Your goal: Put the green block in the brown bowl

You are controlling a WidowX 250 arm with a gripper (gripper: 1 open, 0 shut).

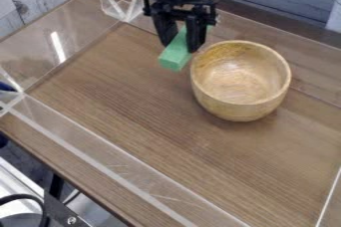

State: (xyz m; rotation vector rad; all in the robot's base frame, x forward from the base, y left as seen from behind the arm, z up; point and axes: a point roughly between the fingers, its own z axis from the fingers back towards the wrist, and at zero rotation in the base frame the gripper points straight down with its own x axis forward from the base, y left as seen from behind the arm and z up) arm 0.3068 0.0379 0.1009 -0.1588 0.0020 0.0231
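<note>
Jaws [180, 34] pinching green block [173, 56] | airborne, just left of brown bowl [241, 80] rim | bowl interior open

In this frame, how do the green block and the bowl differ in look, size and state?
The block is small, flat-sided and plain bright green; the bowl is round, light-brown wood with visible grain, and far larger. The block hangs tilted in the pincer, off the table, just left of the bowl's rim; the bowl stands upright on the table, with nothing in it. Neither shows any marking.
</note>
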